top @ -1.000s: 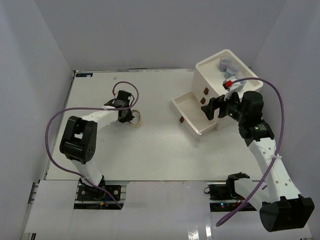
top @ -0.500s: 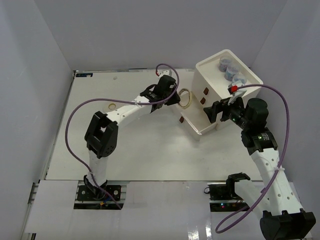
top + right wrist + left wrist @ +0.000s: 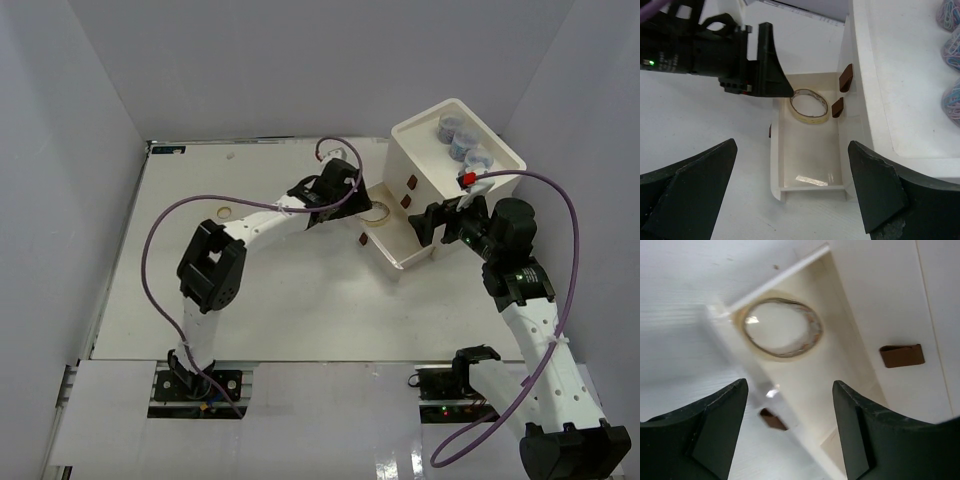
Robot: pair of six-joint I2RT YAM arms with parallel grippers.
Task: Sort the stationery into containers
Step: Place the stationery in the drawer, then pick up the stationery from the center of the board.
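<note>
The tape ring [image 3: 781, 329] lies flat at the back of the pulled-out bottom drawer [image 3: 402, 248] of the white drawer box [image 3: 425, 150]. My left gripper [image 3: 355, 203] hovers just above that ring [image 3: 810, 106], open and holding nothing. In its own view the left gripper [image 3: 790, 390] shows a wide gap with the ring beyond it. My right gripper [image 3: 432, 222] stands open over the drawer's front end [image 3: 810, 186], nothing between its fingers. Small jars [image 3: 460, 140] sit in the box's top tray. A tan rubber band [image 3: 224, 212] lies on the table at the left.
Two shut drawers with red-brown handles [image 3: 846, 77] sit above the open one. The open drawer's own handle [image 3: 772, 419] sticks out at its front. Purple cables loop over both arms. White walls close in the table at the back and sides.
The left arm swung from the table's left side to the open drawer with the tape ring, then opened; the ring now lies in the drawer. The right gripper pulled back slightly.
</note>
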